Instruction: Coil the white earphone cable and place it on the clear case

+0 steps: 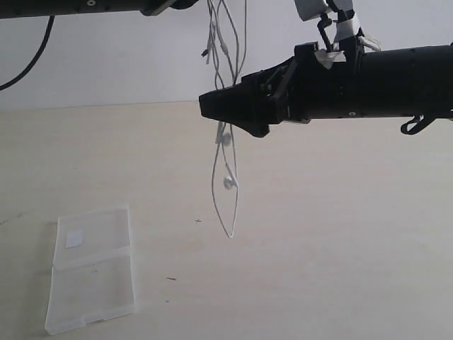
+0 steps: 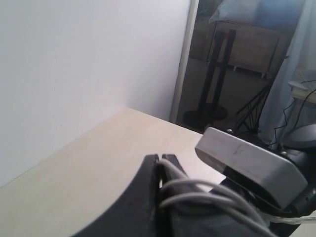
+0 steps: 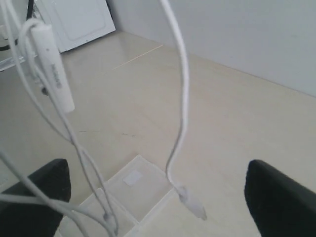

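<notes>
The white earphone cable [image 1: 214,185] hangs in long loops from above, its earbuds [image 1: 228,183] dangling over the table. My left gripper [image 2: 160,158] is shut on several strands of the cable [image 2: 207,190]; in the exterior view it sits at or past the top edge. My right gripper [image 1: 207,105] reaches in from the right, level with the hanging loops. It is open wide [image 3: 155,170], with cable strands [image 3: 183,98], the plug [image 3: 193,203] and the inline remote [image 3: 53,74] hanging between its fingers, untouched. The clear case [image 1: 92,273] lies open and flat at the table's front left, sticker [image 1: 74,239] up, also below the right gripper [image 3: 148,192].
The pale wooden table [image 1: 318,248] meets a white wall [image 1: 106,64] at the back. A thick black robot cable [image 1: 32,60] droops at the upper left. A grey block [image 2: 247,165] on the other arm sits close beside the left fingers.
</notes>
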Robot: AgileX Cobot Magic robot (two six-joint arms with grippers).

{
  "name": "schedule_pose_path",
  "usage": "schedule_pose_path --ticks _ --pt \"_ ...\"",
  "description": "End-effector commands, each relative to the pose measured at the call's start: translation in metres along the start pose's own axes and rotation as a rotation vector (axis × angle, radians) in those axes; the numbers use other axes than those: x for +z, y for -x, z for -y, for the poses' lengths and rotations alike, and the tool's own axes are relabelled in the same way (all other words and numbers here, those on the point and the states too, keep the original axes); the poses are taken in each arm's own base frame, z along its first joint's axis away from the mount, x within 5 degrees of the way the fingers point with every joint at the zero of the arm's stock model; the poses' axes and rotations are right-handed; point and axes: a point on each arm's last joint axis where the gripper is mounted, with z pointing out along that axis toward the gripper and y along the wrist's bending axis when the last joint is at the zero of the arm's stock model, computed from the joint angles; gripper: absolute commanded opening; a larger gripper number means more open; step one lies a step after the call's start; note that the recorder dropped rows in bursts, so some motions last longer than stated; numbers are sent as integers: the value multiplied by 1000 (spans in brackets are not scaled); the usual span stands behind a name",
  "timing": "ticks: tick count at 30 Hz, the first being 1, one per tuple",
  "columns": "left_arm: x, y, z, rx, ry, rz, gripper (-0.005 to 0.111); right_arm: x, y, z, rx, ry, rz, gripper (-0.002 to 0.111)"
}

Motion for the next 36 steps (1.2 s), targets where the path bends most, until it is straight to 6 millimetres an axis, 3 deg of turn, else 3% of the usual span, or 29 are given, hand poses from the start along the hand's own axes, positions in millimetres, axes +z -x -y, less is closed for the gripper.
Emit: schedule_pose_path --ticks 1,15,36 --pt "0 5 5 -23 -9 19 0 8 5 -7 -19 -9 -3 90" --pt "4 16 12 8 1 44 0 16 14 -12 -55 -47 -3 89" --pt "3 14 0 29 133 21 0 16 13 -11 -54 -51 -5 89"
